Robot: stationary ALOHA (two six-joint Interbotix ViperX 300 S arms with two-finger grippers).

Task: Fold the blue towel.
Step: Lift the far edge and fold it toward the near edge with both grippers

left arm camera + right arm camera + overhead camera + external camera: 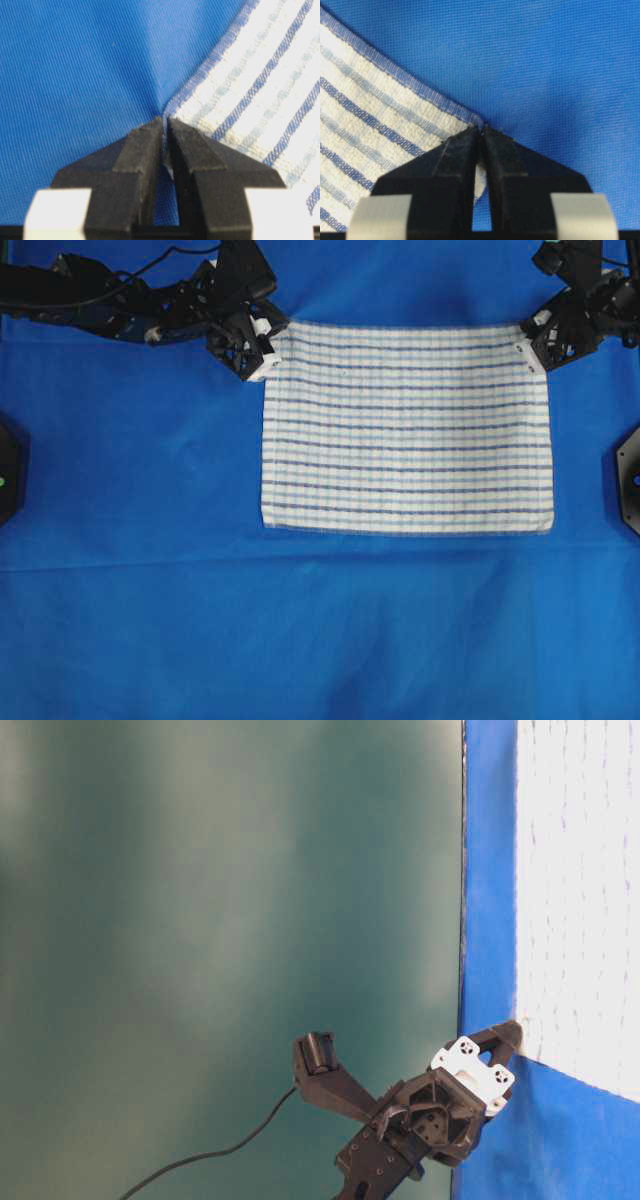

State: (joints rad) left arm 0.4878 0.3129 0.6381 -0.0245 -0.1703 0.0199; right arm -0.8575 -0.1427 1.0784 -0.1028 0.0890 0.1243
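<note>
The blue towel (405,428), white with thin light and dark blue stripes, lies flat in the middle of the table. My left gripper (266,352) is shut on its far left corner; the left wrist view shows the towel (260,85) pinched at the gripper (165,122). My right gripper (527,352) is shut on the far right corner; the right wrist view shows the towel (365,130) caught at the gripper (481,131). The table-level view shows the towel (580,890) and the left gripper (505,1038) at its corner.
The plain blue table covering (150,570) spreads all around the towel. Black fixtures stand at the left edge (8,470) and the right edge (628,478). The arms' dark bodies lie along the far edge. A cable (220,1150) hangs from the left arm.
</note>
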